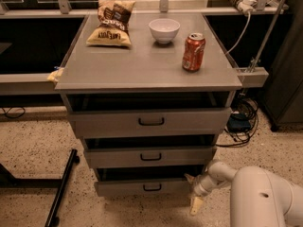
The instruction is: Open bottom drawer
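A white robot arm (258,197) reaches in low from the right, its two-finger gripper (192,192) just beside the right end of the narrow grey metal bottom drawer (128,188), lowest of three and standing slightly ajar. The cream fingers (196,205) are spread, gripping nothing. On the grey counter (142,70) above sit a yellow-and-brown crisp bag (111,22), a white bowl (164,30) and a red soda can (193,52).

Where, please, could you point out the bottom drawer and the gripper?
bottom drawer (120,188): camera view, left half of its front panel.
gripper (193,191): camera view, middle of its open span, by the drawer's right end.
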`<action>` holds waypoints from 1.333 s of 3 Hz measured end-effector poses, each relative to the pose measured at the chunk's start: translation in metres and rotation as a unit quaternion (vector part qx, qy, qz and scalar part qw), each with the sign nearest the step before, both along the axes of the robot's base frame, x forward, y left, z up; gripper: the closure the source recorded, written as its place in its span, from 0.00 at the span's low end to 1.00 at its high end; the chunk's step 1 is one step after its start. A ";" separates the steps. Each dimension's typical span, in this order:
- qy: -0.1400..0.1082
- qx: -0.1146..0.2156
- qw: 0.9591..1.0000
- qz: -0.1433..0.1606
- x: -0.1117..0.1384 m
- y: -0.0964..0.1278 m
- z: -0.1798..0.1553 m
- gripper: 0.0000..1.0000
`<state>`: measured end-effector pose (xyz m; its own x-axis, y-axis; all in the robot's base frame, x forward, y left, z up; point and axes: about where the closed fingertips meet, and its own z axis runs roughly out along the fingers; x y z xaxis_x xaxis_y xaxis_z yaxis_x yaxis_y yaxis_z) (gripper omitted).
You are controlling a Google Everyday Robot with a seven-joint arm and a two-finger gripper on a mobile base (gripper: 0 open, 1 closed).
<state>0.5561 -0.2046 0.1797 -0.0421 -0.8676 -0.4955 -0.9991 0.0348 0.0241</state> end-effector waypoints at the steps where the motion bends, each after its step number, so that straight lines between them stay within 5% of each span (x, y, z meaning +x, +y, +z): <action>1: 0.000 0.000 1.000 0.000 0.000 0.000 0.002 0.00; 2: 0.032 0.020 0.999 0.018 -0.022 0.001 0.011 0.00; 3: 0.102 0.044 0.992 0.061 -0.063 -0.001 0.035 0.00; 4: 0.177 0.044 0.976 0.121 -0.096 -0.006 0.053 0.00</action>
